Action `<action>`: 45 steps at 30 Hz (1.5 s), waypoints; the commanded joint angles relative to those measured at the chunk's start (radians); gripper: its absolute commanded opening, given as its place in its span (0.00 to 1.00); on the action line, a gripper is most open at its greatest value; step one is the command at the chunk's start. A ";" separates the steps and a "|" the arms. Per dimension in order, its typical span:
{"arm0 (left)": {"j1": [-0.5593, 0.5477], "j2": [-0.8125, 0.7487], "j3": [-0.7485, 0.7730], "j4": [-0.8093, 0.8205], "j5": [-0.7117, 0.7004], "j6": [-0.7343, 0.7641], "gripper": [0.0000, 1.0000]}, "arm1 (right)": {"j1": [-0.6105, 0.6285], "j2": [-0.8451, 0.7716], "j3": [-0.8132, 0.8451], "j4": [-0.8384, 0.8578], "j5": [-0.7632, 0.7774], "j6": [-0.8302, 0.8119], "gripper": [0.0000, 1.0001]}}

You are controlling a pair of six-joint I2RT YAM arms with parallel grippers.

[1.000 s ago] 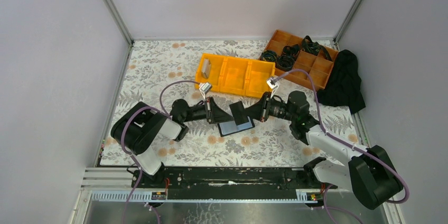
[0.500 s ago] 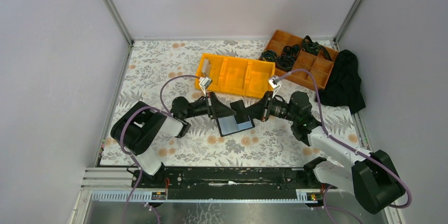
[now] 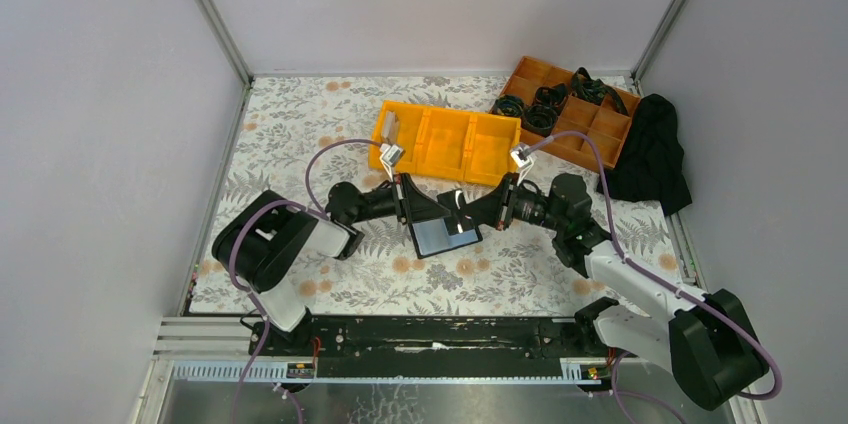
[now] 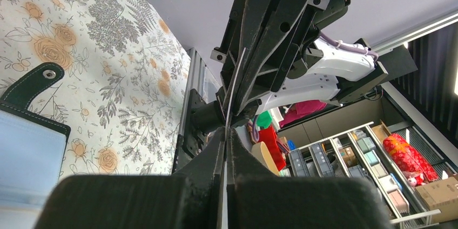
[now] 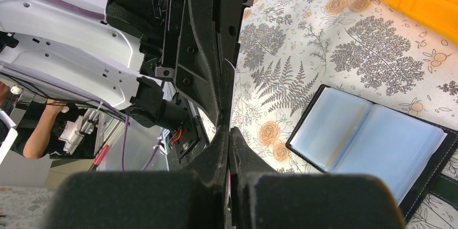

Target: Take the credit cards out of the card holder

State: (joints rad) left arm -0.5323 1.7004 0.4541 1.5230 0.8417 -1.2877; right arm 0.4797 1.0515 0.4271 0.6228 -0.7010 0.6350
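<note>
Both grippers meet tip to tip high above the open card holder, which lies flat on the floral mat with its pale plastic sleeves up. A thin black credit card spans the two sets of jaws. It shows edge-on in the left wrist view, running from my left gripper into the right gripper's fingers. My left gripper is shut on it. My right gripper is shut on the same card from the other side. A second, pale card stands in the yellow bin's left compartment.
The yellow three-compartment bin sits just behind the grippers. A brown divided tray with black coiled items is at the back right, and a black cloth lies beside it. Grey walls enclose the mat.
My left gripper moved up slightly and stayed shut on the card. The card stayed between the two grippers. The holder stayed where it was.
</note>
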 commanded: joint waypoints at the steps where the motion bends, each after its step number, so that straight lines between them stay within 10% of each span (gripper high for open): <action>1: 0.000 -0.007 0.000 0.064 0.000 0.011 0.00 | -0.001 0.006 0.020 0.047 0.006 -0.004 0.02; 8: 0.046 -0.037 0.143 -0.388 0.041 0.166 0.00 | -0.001 -0.009 0.081 -0.151 0.157 -0.093 0.54; 16: 0.077 -0.067 0.561 -1.395 -0.212 0.708 0.00 | -0.001 -0.014 0.222 -0.515 0.477 -0.290 0.56; 26: 0.169 0.105 1.103 -2.046 -0.489 0.982 0.00 | -0.001 0.098 0.253 -0.526 0.397 -0.299 0.56; 45: 0.253 0.389 1.558 -2.373 -0.638 1.066 0.00 | -0.001 0.130 0.238 -0.518 0.418 -0.322 0.57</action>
State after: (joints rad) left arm -0.2943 2.0460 1.8996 -0.7673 0.2424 -0.2546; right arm 0.4797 1.1774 0.6514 0.0841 -0.2874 0.3347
